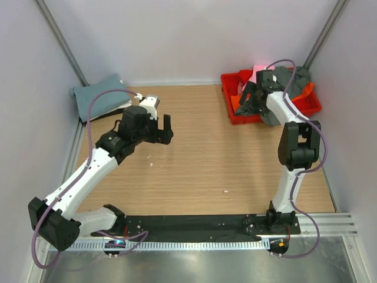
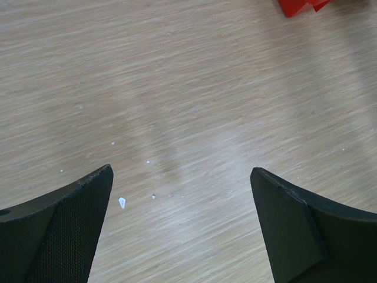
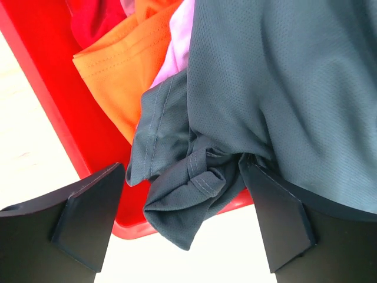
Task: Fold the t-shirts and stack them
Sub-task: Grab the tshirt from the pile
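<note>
Now our right gripper (image 3: 182,171) is wide open over the red tray (image 3: 53,112). The dark grey t-shirt (image 3: 265,88) lies between its fingers, and the orange t-shirt (image 3: 112,71) is just ahead of them. Our left gripper (image 2: 181,171) is wide open too, with only the wooden table (image 2: 177,76) between its fingers.

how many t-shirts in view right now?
At least 6. One dusty teal shirt lies on top of a white one and a black one at far left; dark grey shirt, orange shirt and pink shirt are piled in the red tray at far right. More may be buried underneath.
</note>
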`<state>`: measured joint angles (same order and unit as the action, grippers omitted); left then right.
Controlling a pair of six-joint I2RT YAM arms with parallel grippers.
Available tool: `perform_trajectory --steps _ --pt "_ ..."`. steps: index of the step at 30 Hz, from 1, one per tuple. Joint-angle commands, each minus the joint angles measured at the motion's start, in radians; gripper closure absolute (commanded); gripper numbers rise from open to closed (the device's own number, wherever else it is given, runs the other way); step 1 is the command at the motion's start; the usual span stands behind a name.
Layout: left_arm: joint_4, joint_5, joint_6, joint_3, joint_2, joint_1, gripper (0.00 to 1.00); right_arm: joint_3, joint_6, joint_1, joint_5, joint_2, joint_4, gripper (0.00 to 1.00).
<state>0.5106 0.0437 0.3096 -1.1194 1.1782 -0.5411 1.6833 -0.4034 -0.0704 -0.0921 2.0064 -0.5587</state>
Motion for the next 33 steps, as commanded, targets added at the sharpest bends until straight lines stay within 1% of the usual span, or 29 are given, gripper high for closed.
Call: perform_trajectory --steps 1,5,6,11,14,16,17,18,19,20,21,23,24,26,31,33 --pt "-0.073 0.042 0.005 0.01 -0.052 0.001 0.0 0.026 0.015 -0.002 -0.028 -0.092 0.006 0.06" --pt "-0.063 0.07 0.002 0.007 -0.057 0.001 0.0 0.029 0.023 -0.006 -0.026 -0.09 -0.003 0.05" --pt "-0.066 0.073 0.002 0.013 -0.06 0.001 0.0 0.029 0.029 -0.006 -0.021 -0.086 -0.003 0.08" --pt "-0.07 0.1 0.003 0.024 -0.087 0.001 0.0 0.056 0.043 -0.016 -0.023 -0.048 -0.027 0.1" --pt "-0.081 0.101 0.002 0.032 -0.104 0.001 0.0 0.061 0.049 -0.029 -0.028 -0.026 -0.032 0.15" --pt "-0.087 0.11 0.0 0.039 -0.114 0.001 0.0 0.065 0.055 -0.038 -0.034 -0.006 -0.04 0.21" --pt "-0.09 0.113 -0.001 0.044 -0.121 0.001 0.0 0.065 0.058 -0.04 -0.034 0.0 -0.04 0.26" --pt "-0.095 0.113 -0.001 0.044 -0.124 0.001 0.0 0.064 0.06 -0.042 -0.034 0.003 -0.043 0.36" --pt "-0.096 0.113 -0.003 0.047 -0.124 0.001 0.0 0.064 0.063 -0.043 -0.038 0.009 -0.043 0.42" --pt "-0.098 0.114 -0.004 0.05 -0.126 0.001 0.0 0.061 0.063 -0.043 -0.04 0.009 -0.041 0.54" --pt "-0.095 0.117 -0.003 0.049 -0.124 0.001 0.0 0.061 0.063 -0.042 -0.041 0.009 -0.04 0.58" --pt "-0.095 0.119 -0.004 0.047 -0.123 0.001 0.0 0.068 0.066 -0.043 -0.047 0.008 -0.043 0.71" --pt "-0.093 0.119 -0.004 0.047 -0.123 0.001 0.0 0.069 0.067 -0.043 -0.051 0.003 -0.044 0.82" --pt "-0.095 0.122 -0.006 0.047 -0.123 0.001 0.0 0.073 0.069 -0.042 -0.052 -0.012 -0.043 0.99" --pt "-0.093 0.13 -0.004 0.047 -0.13 0.001 0.0 0.125 0.052 -0.048 -0.052 -0.081 -0.076 0.99" --pt "-0.092 0.143 -0.004 0.047 -0.137 0.001 0.0 0.211 0.045 -0.068 -0.049 -0.115 -0.122 0.99"
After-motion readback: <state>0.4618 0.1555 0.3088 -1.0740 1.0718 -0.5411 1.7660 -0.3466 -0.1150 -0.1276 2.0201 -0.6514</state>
